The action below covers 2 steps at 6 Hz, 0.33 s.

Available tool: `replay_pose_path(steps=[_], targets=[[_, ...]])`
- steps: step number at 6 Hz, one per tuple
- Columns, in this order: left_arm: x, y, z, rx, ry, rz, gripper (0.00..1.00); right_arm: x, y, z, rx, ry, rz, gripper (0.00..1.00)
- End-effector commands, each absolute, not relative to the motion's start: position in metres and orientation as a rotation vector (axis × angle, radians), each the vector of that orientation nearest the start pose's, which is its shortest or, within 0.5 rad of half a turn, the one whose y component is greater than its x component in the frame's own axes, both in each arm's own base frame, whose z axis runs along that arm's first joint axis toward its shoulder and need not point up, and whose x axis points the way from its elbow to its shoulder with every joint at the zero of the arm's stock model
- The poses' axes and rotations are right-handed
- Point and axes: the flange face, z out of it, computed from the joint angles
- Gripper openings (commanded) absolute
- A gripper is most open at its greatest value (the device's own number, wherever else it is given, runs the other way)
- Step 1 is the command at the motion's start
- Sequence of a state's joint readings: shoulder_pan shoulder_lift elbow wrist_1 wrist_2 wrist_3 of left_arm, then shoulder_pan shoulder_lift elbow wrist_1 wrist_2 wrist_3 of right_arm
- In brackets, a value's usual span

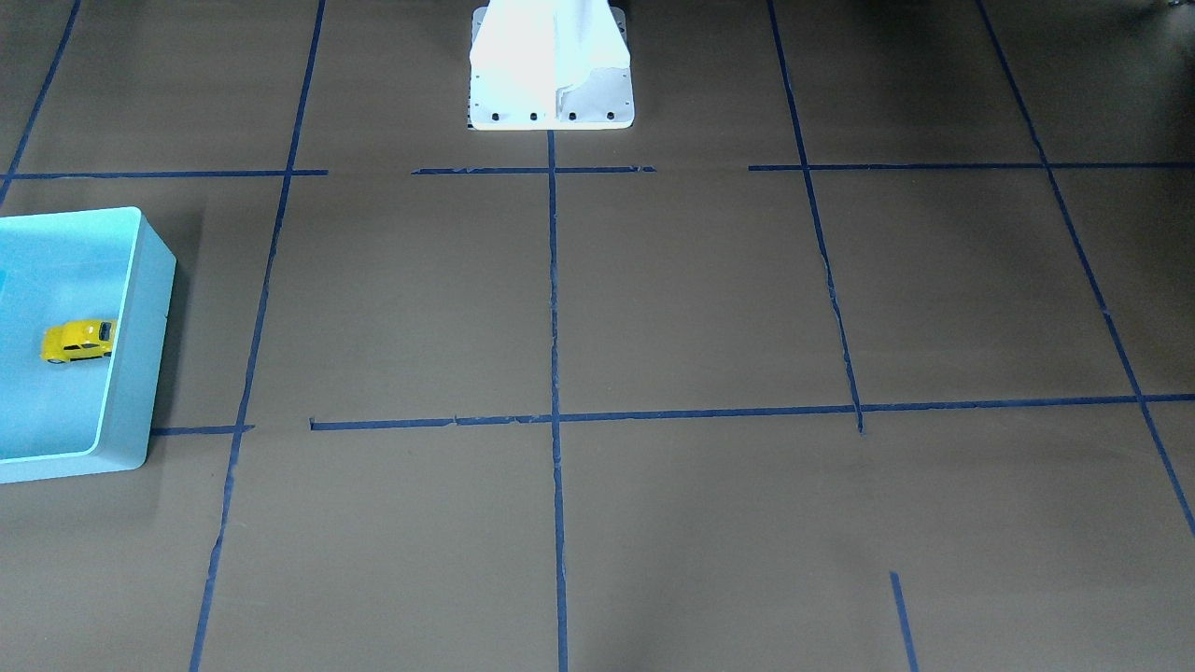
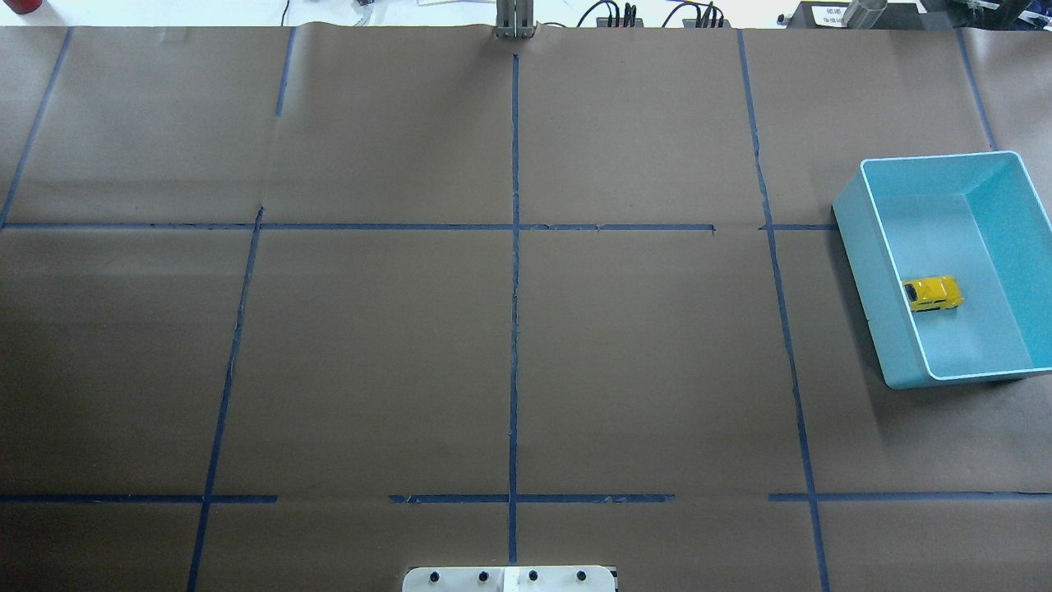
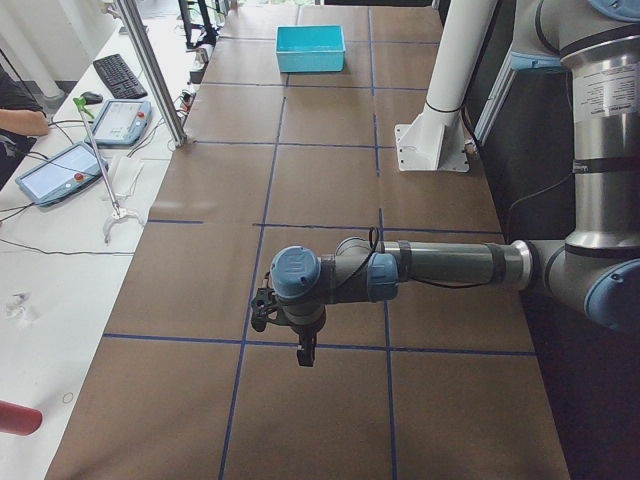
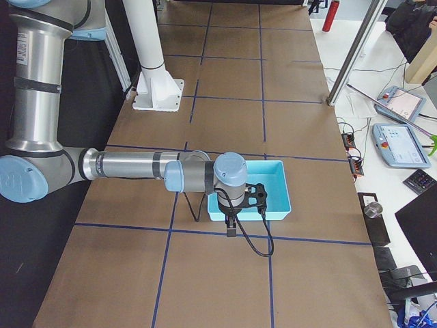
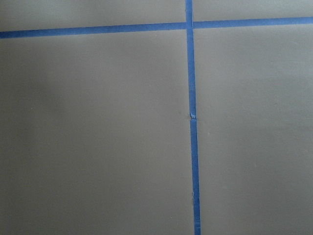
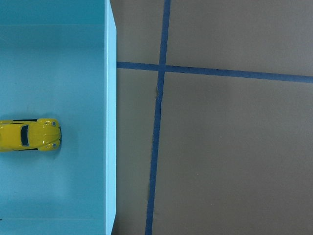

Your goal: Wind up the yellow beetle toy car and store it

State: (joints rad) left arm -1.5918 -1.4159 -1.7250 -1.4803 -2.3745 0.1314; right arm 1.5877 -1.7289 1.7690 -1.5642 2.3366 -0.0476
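Observation:
The yellow beetle toy car [image 1: 78, 341] stands on its wheels on the floor of the blue bin [image 1: 142, 308], near the bin wall that faces the table's middle. The car [image 2: 931, 293] and the bin [image 2: 873, 247] also show in the overhead view, and the right wrist view has the car [image 6: 30, 135] inside the bin wall [image 6: 111, 122]. My right gripper [image 4: 232, 227] hangs above the table at the bin's [image 4: 281, 198] near edge. My left gripper [image 3: 303, 353] hangs over bare paper at the far end from the bin [image 3: 310, 48]. I cannot tell whether either gripper is open or shut.
Brown paper with a blue tape grid [image 2: 514, 329] covers the table. The white robot base [image 1: 551, 65] stands at the table's robot side. Metal posts [image 3: 150, 70] [image 4: 351, 55], tablets [image 3: 60, 170] and a keyboard [image 3: 118, 75] stand along the operators' bench.

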Motion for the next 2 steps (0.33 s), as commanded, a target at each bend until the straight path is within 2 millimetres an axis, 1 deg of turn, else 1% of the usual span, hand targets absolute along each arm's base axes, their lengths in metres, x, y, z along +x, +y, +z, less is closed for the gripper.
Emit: replay_pose_path(steps=[1,2], targets=[[-0.0699,-0.4181,0.6617,-0.028,0.808,0.067,1.00,0.0714,-0.4267,0.6330,0.068,-0.765,-0.045,1.00],[-0.0706,-0.4181,0.6610,-0.026,0.808,0.066,1.00,0.0714,-0.4267,0.6330,0.068,-0.765,-0.045,1.00]])
